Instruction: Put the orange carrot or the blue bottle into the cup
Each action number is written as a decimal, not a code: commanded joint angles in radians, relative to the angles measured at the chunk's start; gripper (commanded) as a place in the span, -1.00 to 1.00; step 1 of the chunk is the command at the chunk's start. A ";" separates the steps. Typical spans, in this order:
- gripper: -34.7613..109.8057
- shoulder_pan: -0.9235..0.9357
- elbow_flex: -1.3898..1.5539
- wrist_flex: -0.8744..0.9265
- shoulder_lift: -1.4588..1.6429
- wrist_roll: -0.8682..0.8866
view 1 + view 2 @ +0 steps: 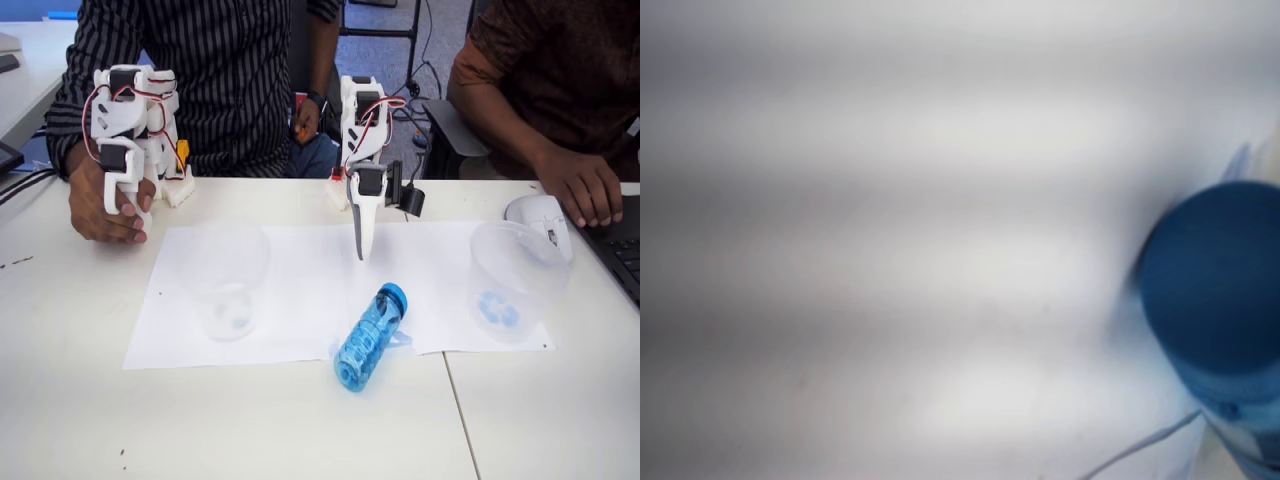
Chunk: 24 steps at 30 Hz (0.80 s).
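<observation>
The blue bottle (370, 324) lies on its side on the white paper (300, 290), cap pointing toward the back. In the wrist view its blue cap (1215, 290) is blurred at the right edge. My gripper (361, 248) hangs tip down just behind the cap, a little to its left, apart from it. Its white fingers look closed together with nothing between them. The cup (510, 283) with the bright blue swirl on its base stands upright to the right of the bottle.
A like clear cup (228, 285) with a paler base mark stands on the paper's left. A white mouse (540, 218) beside a person's hand and a laptop edge (622, 250) lie at the right. A person behind the table holds a small orange thing (300, 131).
</observation>
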 commanded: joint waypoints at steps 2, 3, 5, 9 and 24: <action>-0.30 0.008 0.025 -0.002 0.052 -0.009; -0.30 0.008 0.025 -0.002 0.052 -0.009; -0.30 0.008 0.025 -0.002 0.052 -0.009; -0.30 0.008 0.025 -0.002 0.052 -0.009; -0.29 0.071 -0.276 0.069 0.049 0.005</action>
